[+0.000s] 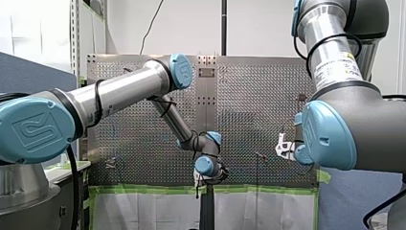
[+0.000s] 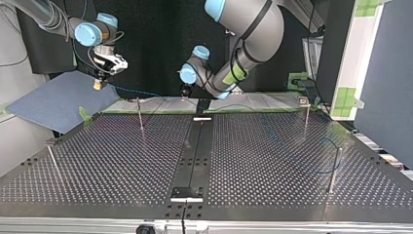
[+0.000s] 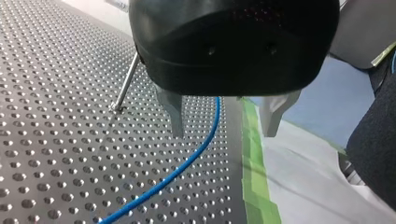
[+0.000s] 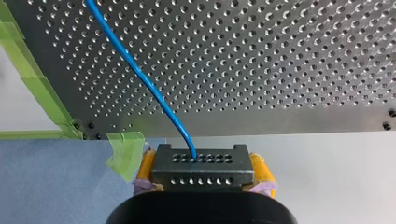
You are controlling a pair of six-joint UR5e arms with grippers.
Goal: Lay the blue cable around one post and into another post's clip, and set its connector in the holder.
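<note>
You have the perforated surface (image 2: 272, 161) spread wide beneath both arms. Your left end effector (image 3: 224, 128) hangs low over the surface near its green tape (image 3: 254, 172) edge. Its metal fingers are released and spread apart. The blue cable (image 3: 187, 162) lies on the surface under the gap between them, and a thin post (image 3: 126, 84) stands just beside one finger.

Your right end effector (image 4: 204, 167) is at the top view's left, raised beyond the surface's far edge. It is clenched, with its yellow pads grasping the dark connector (image 4: 201, 173) on both sides. The cable leaves the connector's perforated face and runs out across the surface.
</note>
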